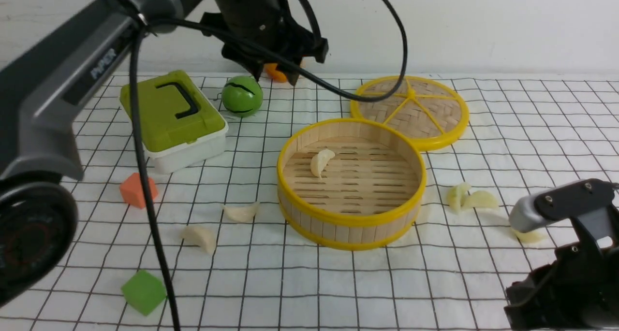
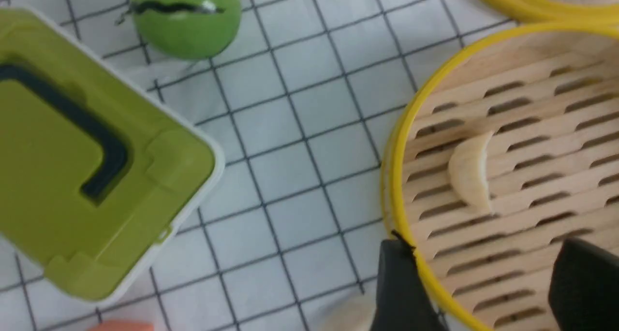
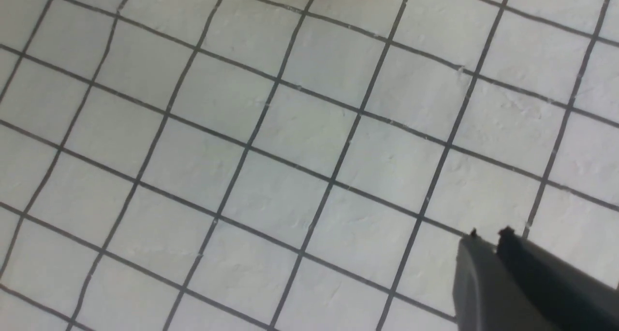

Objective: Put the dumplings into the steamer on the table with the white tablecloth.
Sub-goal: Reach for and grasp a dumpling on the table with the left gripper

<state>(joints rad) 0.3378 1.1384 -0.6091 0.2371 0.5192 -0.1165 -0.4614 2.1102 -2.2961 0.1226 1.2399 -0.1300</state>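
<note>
Hovering over the steamer: left gripper open, one dumpling in

1. Steamer [image 1: 351, 221]: round slatted basket with yellow rims. It stands upright near the middle of the tablecloth [image 1: 435, 287] (white, thin black grid, slightly wrinkled).

2. Dumplings: six, pale and glossy.
   - One [image 1: 321, 162] lies on the steamer's floor, toward its left side.
   - Two lie on the cloth left of the steamer, one [image 1: 241, 211] near its wall and the other [image 1: 200, 237] closer to the robot.
   - A pair [image 1: 478, 199] lies touching on the cloth right of the steamer.
   - The last [image 1: 528, 236] is partly hidden behind the right arm.

3. Left gripper [image 2: 488, 292]: raised above the steamer, jaws spread wide with nothing between them. One finger [image 2: 401, 287] shows over the yellow rim, the other over the slats.

4. Right gripper [image 3: 488, 239]: over bare cloth on the robot's right, fingers pressed together and empty.

5. Sundries:
   - A woven lid [image 1: 410, 111] lies flat behind the steamer (touching it or just beside it, cannot tell).
   - Also on the cloth are a green box [image 1: 171, 116], a green ball [image 1: 242, 96], an orange cube [image 1: 138, 190] and a green cube [image 1: 143, 291].
</note>
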